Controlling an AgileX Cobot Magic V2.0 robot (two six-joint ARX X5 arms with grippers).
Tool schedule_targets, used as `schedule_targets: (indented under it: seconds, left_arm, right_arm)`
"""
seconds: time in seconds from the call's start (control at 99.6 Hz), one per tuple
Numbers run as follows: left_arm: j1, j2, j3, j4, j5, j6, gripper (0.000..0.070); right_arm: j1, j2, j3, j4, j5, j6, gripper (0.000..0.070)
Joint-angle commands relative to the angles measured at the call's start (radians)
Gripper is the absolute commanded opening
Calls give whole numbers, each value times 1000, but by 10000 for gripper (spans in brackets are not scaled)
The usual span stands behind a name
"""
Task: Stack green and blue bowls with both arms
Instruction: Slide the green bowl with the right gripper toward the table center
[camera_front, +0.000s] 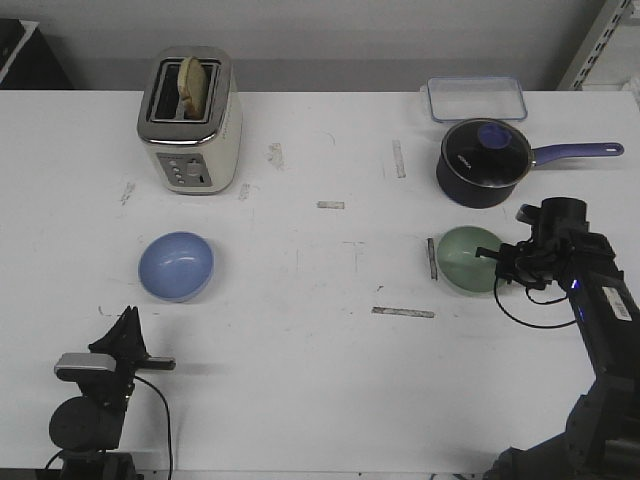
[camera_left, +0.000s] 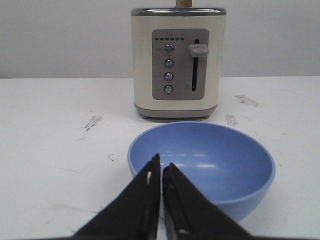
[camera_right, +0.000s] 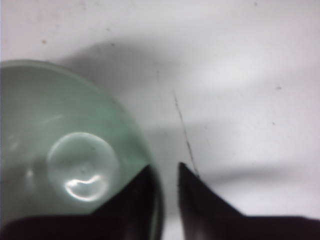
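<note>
At the bottom left of the front view, the left pincer (camera_front: 128, 318) hangs over the white desk (camera_front: 300, 330), its jaws pressed nearly together on nothing, tips pointing at the blue bowl (camera_front: 176, 265). That bowl, smooth, round and light periwinkle, sits upright at centre left; in the left wrist view its near rim is partly hidden behind the black fingers (camera_left: 150, 200). At centre right the pale mint green bowl (camera_front: 468, 259) sits upright, its hollow facing the camera and its right edge covered by the right pincer (camera_front: 497, 265). The right wrist view shows one finger (camera_right: 135, 197) inside the rim and the other outside, closing on the bowl's wall, with the bowl cut off by the frame. Farther back stand a dark navy saucepan (camera_front: 484, 160), a clear container (camera_front: 477, 99) and, upper left, a cream toaster (camera_front: 190, 120) holding bread.
</note>
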Motion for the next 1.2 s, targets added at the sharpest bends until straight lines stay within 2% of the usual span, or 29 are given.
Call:
schedule_targets:
  seconds: [0.0, 0.08, 0.211, 0.291, 0.402, 0.593, 0.723, 0.844, 0.904, 1.185]
  left_arm:
    - [0, 0, -21, 15, -2, 9, 1]
    - [0, 0, -21, 15, -2, 9, 1]
    - [0, 0, -21, 15, -2, 9, 1]
    - [0, 0, -21, 15, -2, 9, 1]
    - [0, 0, -21, 15, -2, 9, 1]
    - [0, 0, -21, 15, -2, 9, 1]
    - [0, 0, -21, 15, -2, 9, 1]
    - [0, 0, -21, 15, -2, 9, 1]
    - [0, 0, -21, 15, -2, 9, 1]
    - [0, 0, -21, 15, -2, 9, 1]
  right_arm:
    - [1, 12, 19, 7, -1, 8, 2]
    - [5, -6, 19, 3, -5, 12, 2]
    - [34, -45, 19, 14, -69, 47, 2]
    - [76, -64, 19, 44, -123, 89, 2]
    - [163, -73, 19, 98, -150, 175, 2]
    - [344, -46, 19, 195, -146, 297, 2]
    - [456, -10, 18, 250, -139, 350, 2]
    - [546, 26, 18, 290, -82, 389, 2]
    - [582, 42, 18, 298, -60, 402, 2]
    - [660, 106, 18, 340, -59, 409, 3]
